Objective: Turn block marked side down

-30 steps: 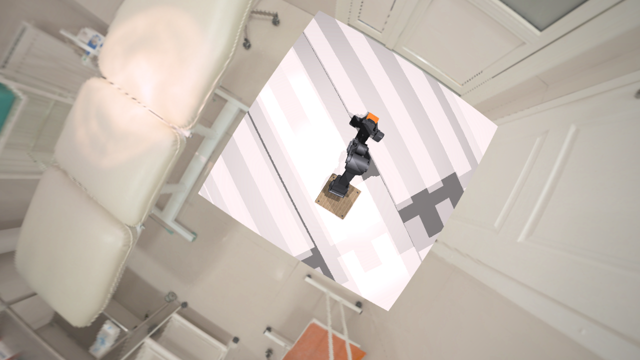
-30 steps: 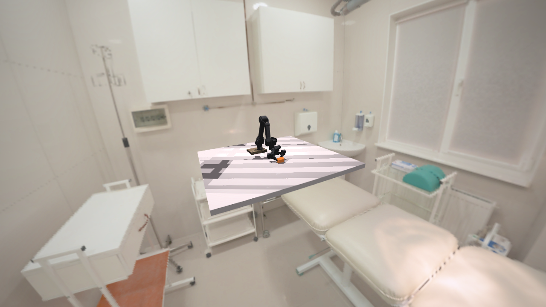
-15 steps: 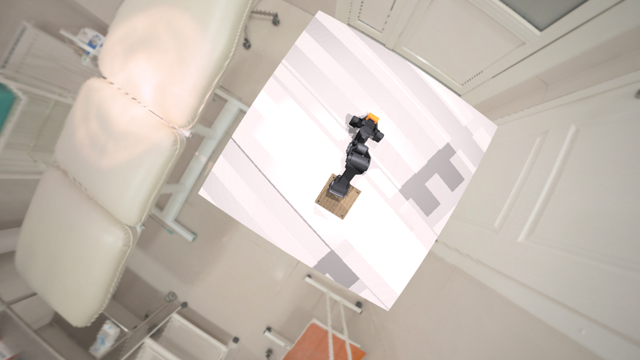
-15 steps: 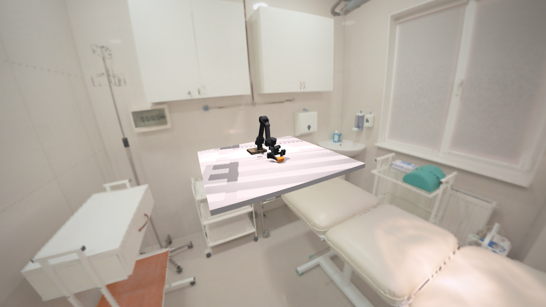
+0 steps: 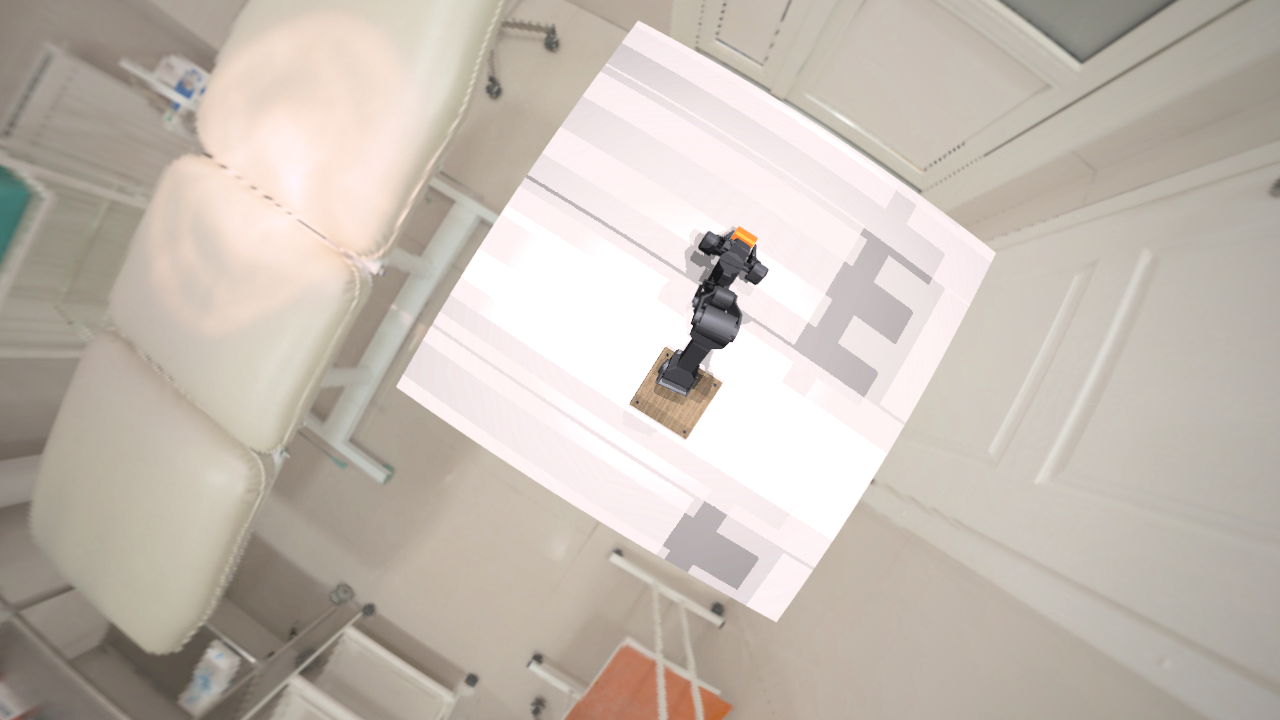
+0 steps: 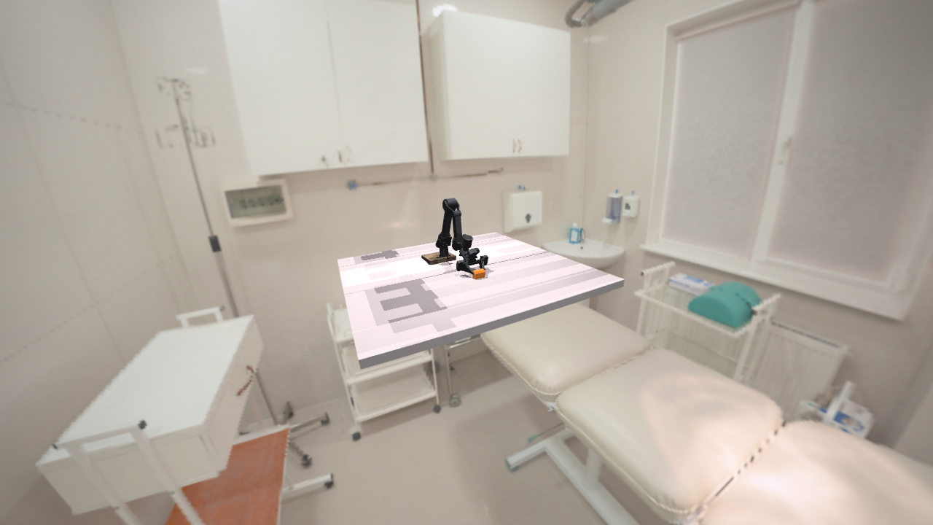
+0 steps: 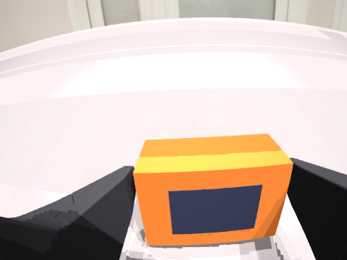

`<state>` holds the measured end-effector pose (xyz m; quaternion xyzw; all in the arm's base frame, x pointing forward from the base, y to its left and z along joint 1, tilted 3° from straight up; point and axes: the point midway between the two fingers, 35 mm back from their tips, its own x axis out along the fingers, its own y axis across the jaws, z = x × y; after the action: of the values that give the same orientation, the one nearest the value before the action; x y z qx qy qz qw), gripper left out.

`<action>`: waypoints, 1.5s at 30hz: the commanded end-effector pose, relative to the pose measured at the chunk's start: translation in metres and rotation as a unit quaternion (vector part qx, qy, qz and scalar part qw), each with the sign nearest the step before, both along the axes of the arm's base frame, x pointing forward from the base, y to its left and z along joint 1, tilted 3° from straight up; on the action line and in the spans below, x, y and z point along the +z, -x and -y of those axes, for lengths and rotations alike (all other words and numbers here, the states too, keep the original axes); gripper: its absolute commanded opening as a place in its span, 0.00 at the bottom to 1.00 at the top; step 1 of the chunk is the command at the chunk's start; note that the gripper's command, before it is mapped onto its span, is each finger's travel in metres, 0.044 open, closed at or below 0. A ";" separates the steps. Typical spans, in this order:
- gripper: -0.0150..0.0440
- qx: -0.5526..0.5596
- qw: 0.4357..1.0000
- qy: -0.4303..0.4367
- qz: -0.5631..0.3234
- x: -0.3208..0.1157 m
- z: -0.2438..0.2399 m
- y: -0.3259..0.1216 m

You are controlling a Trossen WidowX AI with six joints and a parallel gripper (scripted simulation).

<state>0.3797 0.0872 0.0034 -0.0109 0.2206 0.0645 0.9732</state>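
Note:
The orange block (image 5: pixel 743 235) (image 6: pixel 479 275) (image 7: pixel 213 178) sits low at the table (image 5: pixel 572 304) (image 6: pixel 522 284) (image 7: pixel 173 119) in front of the arm. In the wrist view its dark blue rectangular mark (image 7: pixel 215 211) is on the side facing the wrist camera, back towards the arm. The upper side is plain orange. My gripper (image 5: pixel 742 243) (image 6: pixel 476 271) (image 7: pixel 212 173) is low and nearly level, its fingers slightly open on either side of the block and very close to it. The block's underside and its contact with the table are hidden.
The arm stands on a wooden base plate (image 5: pixel 677 416) (image 6: pixel 430 259) behind the block. Outside the table are a padded treatment chair (image 5: pixel 241 295) (image 6: pixel 665 418) and a white trolley (image 6: pixel 162 372). The table's far edge (image 6: pixel 489 326) lies beyond the block.

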 end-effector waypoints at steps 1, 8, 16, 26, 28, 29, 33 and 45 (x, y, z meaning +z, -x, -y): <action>0.97 0.000 1.000 0.003 0.000 0.000 0.000 0.000; 1.00 0.000 1.000 0.003 0.000 0.000 0.000 0.000; 1.00 0.000 1.000 0.003 0.000 0.000 0.000 0.000; 1.00 0.000 1.000 0.003 0.000 0.000 0.000 0.000; 1.00 0.000 1.000 0.003 0.000 0.000 0.000 0.000; 1.00 0.000 1.000 0.003 0.000 0.000 0.000 0.000; 1.00 0.000 1.000 0.003 0.000 0.000 0.000 0.000; 1.00 0.002 0.987 0.025 -0.161 0.025 -0.003 -0.010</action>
<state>0.3896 0.0896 0.0063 -0.0240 0.2952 0.0624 0.9531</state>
